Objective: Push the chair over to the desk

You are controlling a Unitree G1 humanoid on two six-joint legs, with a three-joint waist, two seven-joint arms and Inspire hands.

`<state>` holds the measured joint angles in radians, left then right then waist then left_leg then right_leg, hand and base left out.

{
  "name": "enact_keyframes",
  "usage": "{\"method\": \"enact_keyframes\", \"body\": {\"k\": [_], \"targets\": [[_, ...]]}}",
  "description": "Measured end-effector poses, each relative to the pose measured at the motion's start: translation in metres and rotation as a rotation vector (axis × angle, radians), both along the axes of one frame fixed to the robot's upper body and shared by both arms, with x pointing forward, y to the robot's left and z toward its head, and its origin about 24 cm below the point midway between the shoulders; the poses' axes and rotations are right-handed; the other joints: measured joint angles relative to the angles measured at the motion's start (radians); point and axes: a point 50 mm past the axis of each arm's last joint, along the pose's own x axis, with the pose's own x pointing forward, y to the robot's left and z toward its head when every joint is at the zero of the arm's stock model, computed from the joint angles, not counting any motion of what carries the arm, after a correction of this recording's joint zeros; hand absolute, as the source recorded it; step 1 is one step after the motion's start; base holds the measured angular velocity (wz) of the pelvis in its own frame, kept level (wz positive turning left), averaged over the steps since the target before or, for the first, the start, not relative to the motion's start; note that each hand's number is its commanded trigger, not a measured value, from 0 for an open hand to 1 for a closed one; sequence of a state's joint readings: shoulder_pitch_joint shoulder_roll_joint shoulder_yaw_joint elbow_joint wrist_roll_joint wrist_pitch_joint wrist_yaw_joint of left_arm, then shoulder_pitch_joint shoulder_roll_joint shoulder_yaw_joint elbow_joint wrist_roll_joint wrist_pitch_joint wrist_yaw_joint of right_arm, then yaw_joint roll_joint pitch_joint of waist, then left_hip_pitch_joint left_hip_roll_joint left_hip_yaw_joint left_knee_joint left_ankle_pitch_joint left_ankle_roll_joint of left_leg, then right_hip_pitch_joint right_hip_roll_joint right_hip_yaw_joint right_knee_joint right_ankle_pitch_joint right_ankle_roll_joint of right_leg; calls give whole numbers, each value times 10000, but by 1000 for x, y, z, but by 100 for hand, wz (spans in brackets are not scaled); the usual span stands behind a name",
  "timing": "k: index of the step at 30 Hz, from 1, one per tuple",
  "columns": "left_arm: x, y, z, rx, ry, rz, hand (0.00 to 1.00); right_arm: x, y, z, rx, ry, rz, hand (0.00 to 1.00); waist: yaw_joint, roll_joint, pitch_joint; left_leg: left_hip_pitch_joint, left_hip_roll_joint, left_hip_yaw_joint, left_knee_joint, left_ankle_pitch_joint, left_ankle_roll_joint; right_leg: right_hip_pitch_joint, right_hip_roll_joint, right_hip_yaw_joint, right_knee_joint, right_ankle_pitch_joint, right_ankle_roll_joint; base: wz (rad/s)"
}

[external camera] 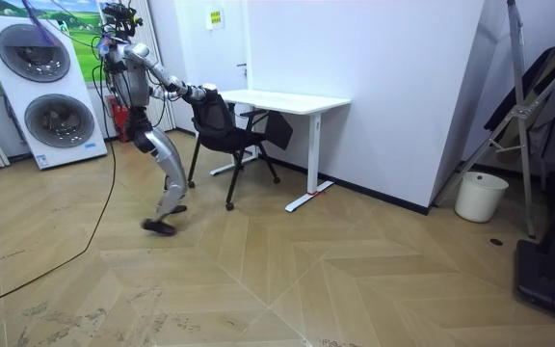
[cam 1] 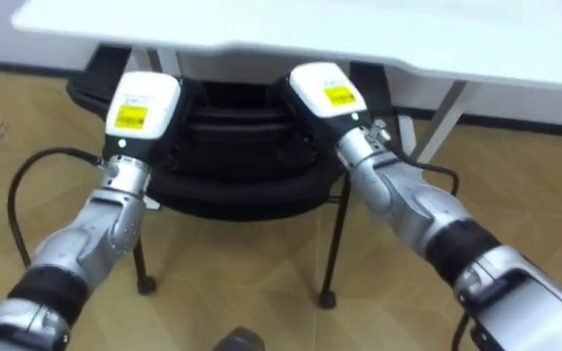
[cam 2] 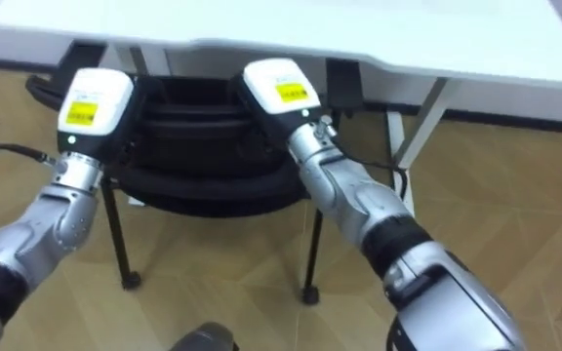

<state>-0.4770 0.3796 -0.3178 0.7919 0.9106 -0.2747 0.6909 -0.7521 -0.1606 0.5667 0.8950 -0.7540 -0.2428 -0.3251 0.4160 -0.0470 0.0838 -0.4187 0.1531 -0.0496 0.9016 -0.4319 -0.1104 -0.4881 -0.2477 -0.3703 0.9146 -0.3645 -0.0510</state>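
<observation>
A black chair (cam 1: 234,132) on thin legs with casters stands partly under the white desk (cam 1: 310,29). Both my arms reach forward to its backrest. My left hand (cam 1: 142,102) rests against the backrest's left part, and my right hand (cam 1: 322,90) against its right part, each seen from the back. In the room view I stand with knees bent, feet close together, on the room view's left of the chair (external camera: 222,130), arms out to its back. The seat faces the desk (external camera: 287,99).
The desk stands against a white wall on white legs (cam 1: 447,112). Wooden floor (cam 1: 252,283) lies below the chair. Behind me stand stacked washing machines (external camera: 51,87). A white bucket (external camera: 477,196) and a rack (external camera: 533,116) stand far at the room view's right.
</observation>
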Motion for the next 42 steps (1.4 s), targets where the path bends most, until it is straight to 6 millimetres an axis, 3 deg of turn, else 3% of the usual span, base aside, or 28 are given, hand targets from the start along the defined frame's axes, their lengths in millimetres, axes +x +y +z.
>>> {"method": "enact_keyframes", "body": {"k": [4,7,9,11,13,15,17,20,21,22,23,24,25,28,30,32,35,36,37,39,42], "targets": [[-1,-5,-1,31,-140,63,100,1,-2,1,-25,150,-18,100,1,69,-50,-37,264,260,-176,-1,-124,-98,423,341,-187,22,42,-9],[-4,-6,-3,34,-290,141,100,1,-2,1,-37,181,57,100,-183,22,-87,9,294,429,-382,27,-135,-124,639,551,-444,163,246,0],[-7,-7,-8,78,-211,166,100,-1,-2,-4,-52,352,72,100,-254,23,-85,256,299,571,-434,127,-138,42,718,695,-445,224,278,5],[-12,-8,-13,186,-63,163,100,-6,-3,-12,-26,603,62,100,-268,16,-94,630,335,640,-438,31,-66,334,923,956,-488,230,193,3],[-21,-8,-21,189,41,228,100,-12,-4,-20,38,817,151,100,-391,182,-101,1089,434,604,-443,-64,-113,812,1297,1280,-710,199,79,3],[-28,-10,-27,156,185,239,100,-18,-4,-27,33,988,203,100,-622,276,-129,1379,323,562,-549,-75,-99,1189,1260,1336,-868,190,96,17],[-33,-10,-32,92,285,307,100,-20,-5,-30,-21,992,279,100,-671,293,-141,1501,180,661,-751,-52,-43,1225,1239,1470,-1022,342,286,-2],[-35,-16,-36,-146,282,401,100,-20,-9,-30,-172,941,323,100,-795,298,-146,1558,-183,835,-1333,155,276,1176,1105,1635,-1604,831,489,-13],[-36,-19,-37,-228,285,393,100,-19,-11,-29,-240,886,329,82,-801,293,-147,1550,-276,974,-1575,265,383,1139,1085,1746,-1907,1077,568,-18],[-36,-20,-37,-283,273,425,80,-19,-12,-28,-309,821,328,20,-849,294,-150,1497,-309,1111,-1767,428,471,1104,1085,1804,-2230,1358,617,-18],[-35,-21,-37,-289,257,440,67,-18,-12,-28,-323,793,325,4,-868,298,-152,1474,-321,1160,-1855,506,491,1104,1089,1816,-2394,1487,629,-12],[-35,-22,-36,-276,209,461,13,-18,-14,-27,-334,747,303,0,-933,291,-150,1431,-400,1192,-2014,643,569,1106,1076,1850,-2687,1766,615,-8],[-34,-23,-36,-291,204,472,0,-18,-14,-27,-365,731,290,0,-1001,281,-158,1425,-448,1293,-2158,753,623,1129,1057,1907,-2940,1972,687,-6],[-34,-24,-37,-346,204,547,0,-17,-15,-26,-219,815,177,0,-1210,234,-185,1381,-587,1417,-2465,963,826,1235,1021,1998,-3573,2396,897,-7],[-33,-24,-36,-585,212,727,0,-14,-18,-23,381,1143,-86,0,-1268,158,-244,1359,-595,1651,-2681,1094,984,1254,999,2062,-3959,2710,938,-18],[-31,-23,-35,-822,279,964,0,-13,-21,-22,937,1512,-315,0,-1353,99,-247,1466,-597,1858,-2898,1246,1026,1374,957,2059,-4238,2969,954,-18],[-30,-22,-37,-1018,813,1116,0,-17,-27,-31,1290,2161,-640,0,-1528,-46,-311,1814,-245,2428,-3214,1314,1071,1751,920,2002,-4476,3036,956,5],[-29,-20,-38,-1084,974,1152,0,-18,-27,-33,1407,2320,-684,0,-1659,-99,-347,1919,-2,2781,-3269,1343,1012,1785,881,1853,-4112,2812,983,25],[-29,-19,-37,-1122,1168,1169,0,-20,-29,-36,1609,2536,-781,0,-1671,-295,-476,2081,149,3133,-3424,1419,879,1806,867,1581,-3683,2374,730,28],[-28,-18,-38,-1229,1457,1306,0,-20,-32,-35,1907,2666,-1031,0,-1691,-257,-540,2251,18,2982,-3615,1520,730,1890,997,1549,-4095,2317,691,0],[-25,-8,-28,-1623,1334,1678,0,-15,-40,-23,2359,2429,-1451,0,-1796,-230,-561,2266,-353,2193,-4308,1924,708,2228,1421,1651,-5363,3021,616,-23]]}}
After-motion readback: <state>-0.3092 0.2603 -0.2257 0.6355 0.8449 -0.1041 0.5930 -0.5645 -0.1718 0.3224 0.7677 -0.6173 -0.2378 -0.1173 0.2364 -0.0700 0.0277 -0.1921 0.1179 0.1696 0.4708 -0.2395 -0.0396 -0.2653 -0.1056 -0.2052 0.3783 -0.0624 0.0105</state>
